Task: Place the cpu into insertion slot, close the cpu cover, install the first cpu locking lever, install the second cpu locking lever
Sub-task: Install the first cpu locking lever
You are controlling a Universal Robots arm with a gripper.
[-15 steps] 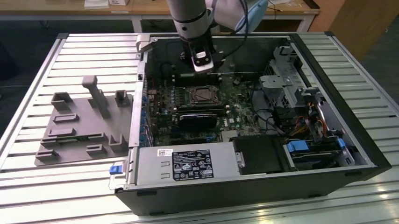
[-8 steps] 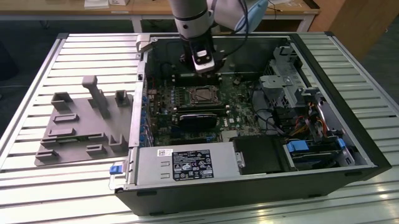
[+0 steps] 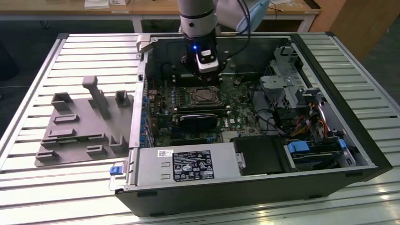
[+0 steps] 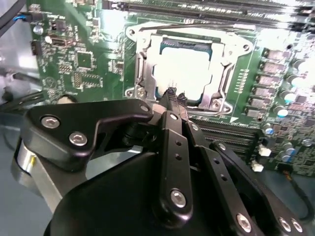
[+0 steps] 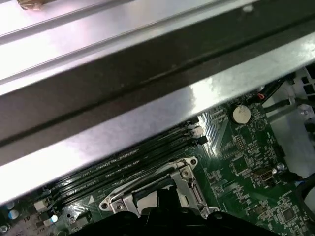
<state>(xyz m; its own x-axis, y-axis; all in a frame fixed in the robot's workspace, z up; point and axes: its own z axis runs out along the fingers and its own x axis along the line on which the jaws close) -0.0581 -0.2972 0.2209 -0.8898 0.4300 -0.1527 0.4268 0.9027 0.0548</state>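
Observation:
The cpu [image 4: 184,66] lies flat in its socket on the green motherboard, its silver top showing. The cpu cover [image 4: 224,73], a silver frame, lies down around it; it also shows in the first wrist view [image 5: 189,187]. A thin locking lever [image 4: 197,23] runs along one side of the socket. My gripper [image 4: 174,96] hangs just over the socket's edge with its black fingertips [image 4: 170,93] pressed together and nothing visible between them. In the exterior view the gripper [image 3: 206,79] stands upright above the socket [image 3: 203,95] inside the open computer case.
A black graphics card [image 3: 200,119] sits just in front of the socket. Memory slots [image 5: 123,162] run along its far side under the case rim [image 5: 147,118]. A power supply [image 3: 187,166], drive bays [image 3: 312,150] and cables crowd the case. A grey fixture [image 3: 81,126] lies on the slatted table.

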